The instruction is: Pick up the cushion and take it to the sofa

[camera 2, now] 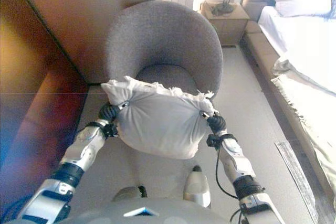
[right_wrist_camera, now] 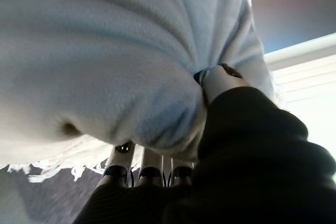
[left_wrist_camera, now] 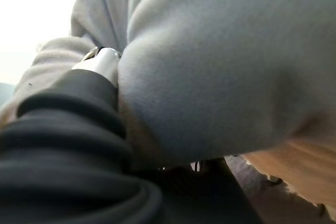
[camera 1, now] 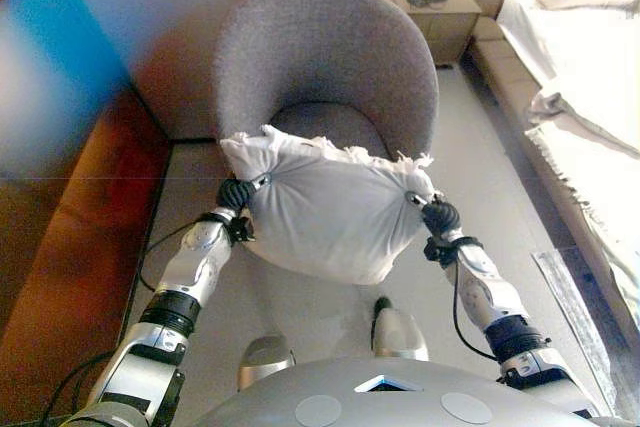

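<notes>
- Fingers, left eye view: those of the left hand point(camera 1: 236, 193) and the right hand point(camera 1: 437, 213) are mostly buried in cloth at opposite ends of the cushion point(camera 1: 325, 209). The cushion is held in the air between the two hands, just in front of the grey armchair point(camera 1: 325, 62) and clear of its seat. A hold at both ends is judged to keep the soft bulk level and stop it sagging to one side.
- Right eye view: the same hold is shown. Gathered, frayed corners of cloth stand up above each hand, so the cover is evidently bunched where it is gripped. A bed with pale covers point(camera 2: 304, 40) lies well apart on the robot's right, and a small bedside table point(camera 2: 227, 20) stands behind the armchair. No sofa can be identified with certainty.
- Left wrist view: cloth is pressed tight against the dark cover, and one silver digit point(left_wrist_camera: 102, 62) is sunk into a fold. The hand is closed into the fabric.
- Right wrist view: the thumb point(right_wrist_camera: 220, 81) is dug into a pucker of cloth while the fingers point(right_wrist_camera: 149, 169) are behind it, so the cushion's end is pinched between them.
</notes>
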